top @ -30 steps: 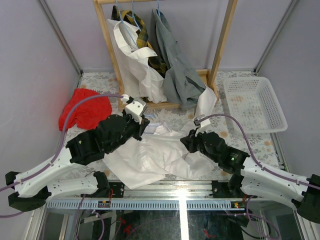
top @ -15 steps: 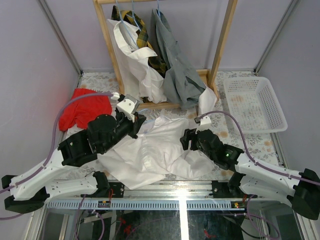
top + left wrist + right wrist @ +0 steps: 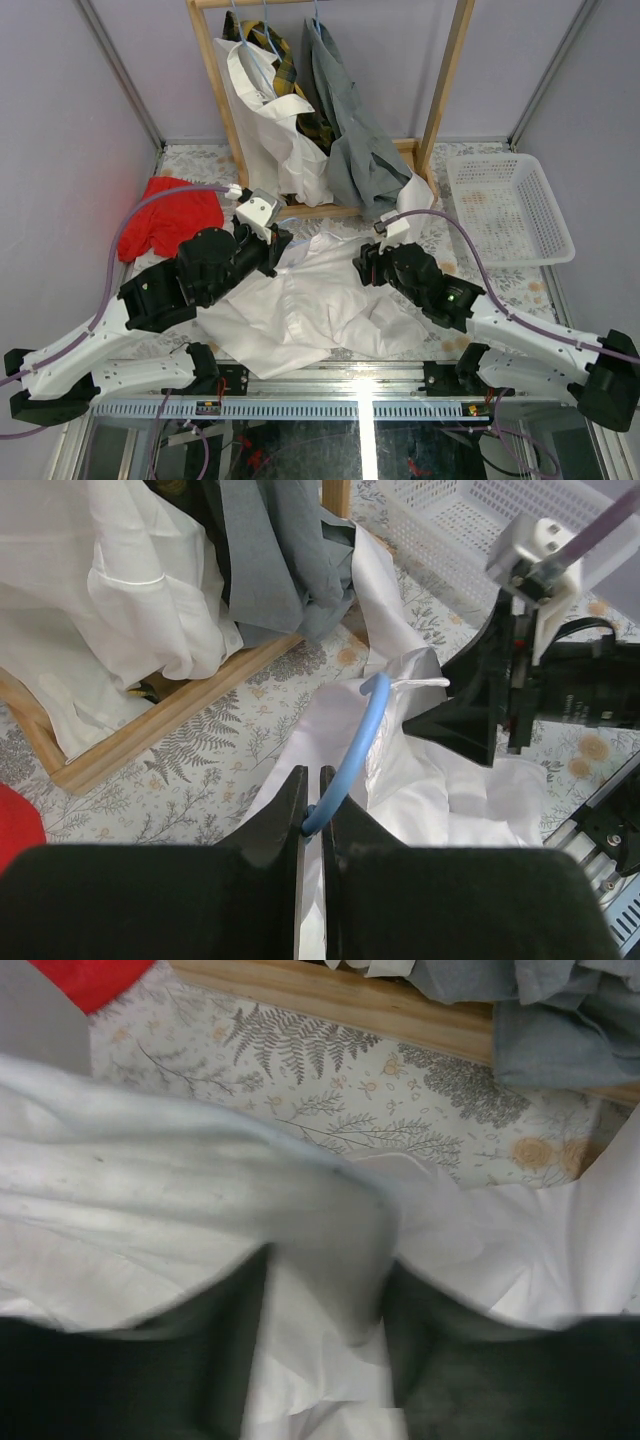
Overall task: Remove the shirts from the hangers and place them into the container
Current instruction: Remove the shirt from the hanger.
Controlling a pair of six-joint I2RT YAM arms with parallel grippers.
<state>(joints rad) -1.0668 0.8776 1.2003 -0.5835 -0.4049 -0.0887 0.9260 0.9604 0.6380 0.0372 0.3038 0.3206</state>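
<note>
Right gripper moved forward, jaws spread over white shirt, left gripper pinching hanger

Bright, even light, soft shadows — sharp from above, but the right wrist view's foreground blurs.

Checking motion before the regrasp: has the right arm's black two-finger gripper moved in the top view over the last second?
Yes. The right gripper has shifted forward, closer to the light wooden rack base.
</note>
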